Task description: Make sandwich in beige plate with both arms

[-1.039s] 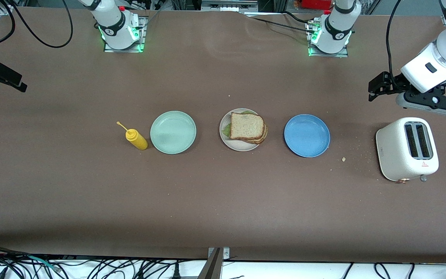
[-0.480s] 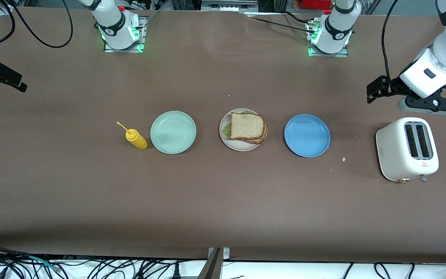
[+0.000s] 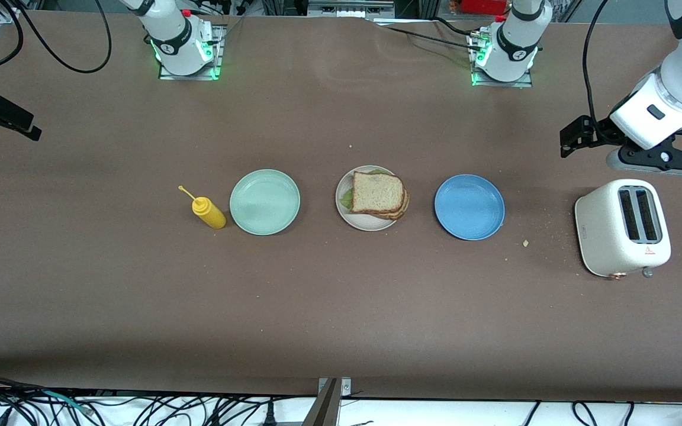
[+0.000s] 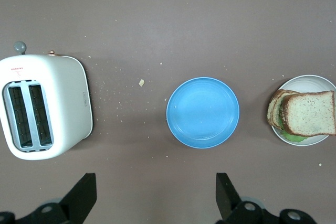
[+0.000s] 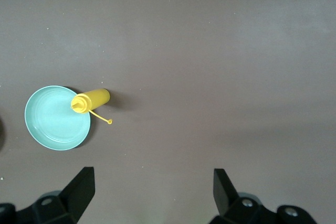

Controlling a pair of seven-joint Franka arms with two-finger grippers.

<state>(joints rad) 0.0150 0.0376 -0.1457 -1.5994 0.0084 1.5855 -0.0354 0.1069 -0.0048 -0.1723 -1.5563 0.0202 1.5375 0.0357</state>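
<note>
The sandwich [image 3: 378,194], two brown toast slices with green lettuce between, lies on the beige plate [image 3: 353,220] at mid-table. It also shows in the left wrist view [image 4: 310,114] on the plate [image 4: 304,80]. My left gripper [image 3: 570,136] is open and empty over bare table beside the toaster, at the left arm's end; its jaws [image 4: 154,195] stand wide apart. My right gripper [image 3: 24,125] is open and empty over bare table at the right arm's end; its jaws [image 5: 152,190] stand wide apart.
A blue plate [image 3: 469,207] sits between the sandwich and a white toaster [image 3: 622,228] with empty slots. A mint-green plate [image 3: 264,202] and a yellow mustard bottle [image 3: 209,213] lie toward the right arm's end. Crumbs lie near the toaster.
My left arm has stayed almost in place. The right arm has not moved. The sandwich is unchanged.
</note>
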